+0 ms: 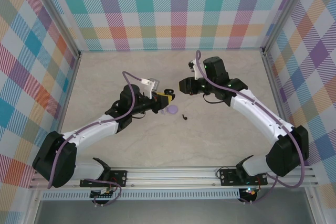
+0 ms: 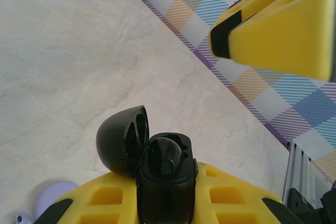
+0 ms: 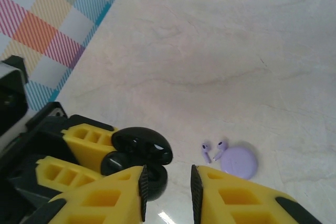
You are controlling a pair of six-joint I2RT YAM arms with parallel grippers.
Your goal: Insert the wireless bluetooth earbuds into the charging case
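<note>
My left gripper (image 1: 165, 97) is shut on a black charging case (image 2: 165, 187) and holds it above the table. The case's lid (image 2: 123, 140) is swung open to the left. One black earbud (image 2: 167, 156) sits in a well of the case. A second tiny black earbud (image 1: 184, 116) lies on the table, right of the lavender puck. My right gripper (image 3: 168, 192) hovers just beside the held case (image 3: 142, 145), open, with nothing between its fingers. One of its yellow fingers (image 2: 278, 30) shows at the top right of the left wrist view.
A closed round lavender puck (image 3: 239, 162) lies on the table below the grippers, with two small lavender earbuds (image 3: 206, 151) (image 3: 219, 148) next to it. Plaid walls surround the pale marble-patterned table (image 1: 210, 140).
</note>
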